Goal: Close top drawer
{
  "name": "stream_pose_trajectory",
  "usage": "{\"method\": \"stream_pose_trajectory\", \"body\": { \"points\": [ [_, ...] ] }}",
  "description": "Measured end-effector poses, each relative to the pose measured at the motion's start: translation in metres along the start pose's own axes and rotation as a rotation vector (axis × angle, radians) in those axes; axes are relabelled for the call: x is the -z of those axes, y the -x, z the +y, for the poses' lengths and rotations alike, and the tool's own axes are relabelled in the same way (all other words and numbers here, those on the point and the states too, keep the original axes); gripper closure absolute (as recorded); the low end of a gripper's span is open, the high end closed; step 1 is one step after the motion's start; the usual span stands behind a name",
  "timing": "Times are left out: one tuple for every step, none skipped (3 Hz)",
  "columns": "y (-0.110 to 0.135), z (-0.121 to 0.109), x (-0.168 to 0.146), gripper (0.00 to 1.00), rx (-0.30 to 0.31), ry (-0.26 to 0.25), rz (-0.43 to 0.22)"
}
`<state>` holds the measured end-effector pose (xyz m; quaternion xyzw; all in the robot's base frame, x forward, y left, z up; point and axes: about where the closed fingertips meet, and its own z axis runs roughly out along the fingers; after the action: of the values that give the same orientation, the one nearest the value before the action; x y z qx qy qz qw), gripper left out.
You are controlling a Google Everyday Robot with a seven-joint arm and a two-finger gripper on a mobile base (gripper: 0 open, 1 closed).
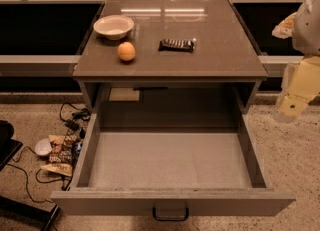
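The drawer (170, 202) stands pulled far out toward the camera, its handle (170, 214) nearest. The gripper (292, 104) hangs off the drawer's right side, apart from it; I cannot tell whether it is open or closed. Behind, the top (220, 50) carries an orange (126, 51), a bar (176, 45) and a bowl (113, 26).

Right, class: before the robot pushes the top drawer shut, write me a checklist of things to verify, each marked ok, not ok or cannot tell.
1. Top drawer is open and needs closing: ok, it is pulled far out.
2. Nothing inside to jam it: ok, its floor looks bare.
3. Handle in view on the front: ok.
4. Gripper at the drawer front: not ok, it hangs off to the right of the drawer, apart from it.
5. Gripper ready to push: cannot tell.
6. Bowl, orange and snack bar sit back on the counter, away from its front edge: ok.
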<state>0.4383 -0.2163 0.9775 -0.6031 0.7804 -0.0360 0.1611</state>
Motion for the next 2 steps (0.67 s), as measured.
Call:
{"method": "stream_pose_trajectory", "body": {
  "points": [
    [0.0000,0.0000,0.0001,0.00,0.000,0.000,0.000],
    [-0.0048,0.0041,0.0056,0.00,-0.033,-0.006,-0.026]
  ]
}}
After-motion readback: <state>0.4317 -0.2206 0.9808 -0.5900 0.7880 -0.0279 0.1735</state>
